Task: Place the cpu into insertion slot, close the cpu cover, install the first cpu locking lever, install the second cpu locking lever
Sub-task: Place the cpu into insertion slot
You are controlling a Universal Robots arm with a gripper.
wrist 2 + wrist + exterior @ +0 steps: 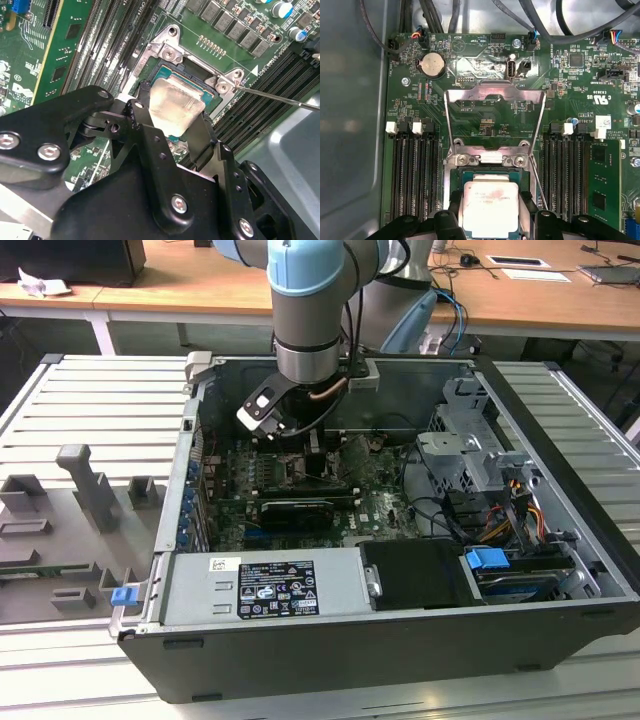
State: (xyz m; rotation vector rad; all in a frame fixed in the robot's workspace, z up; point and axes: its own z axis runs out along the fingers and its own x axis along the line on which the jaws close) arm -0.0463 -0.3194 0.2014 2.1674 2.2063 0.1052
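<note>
cpu (490, 207) in tool (172, 120), over socket (485, 173); cpu cover (465, 95) open alongside.

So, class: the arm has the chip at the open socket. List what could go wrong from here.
1. The pincer grips the cpu by two edges at the insertion slot; released skewed, it may not seat properly.
2. The cpu cover is flipped open beyond the slot; closed onto an unseated cpu, it might jam.
3. The thin locking lever sits close beside the slot and could snag the pincer.
</note>
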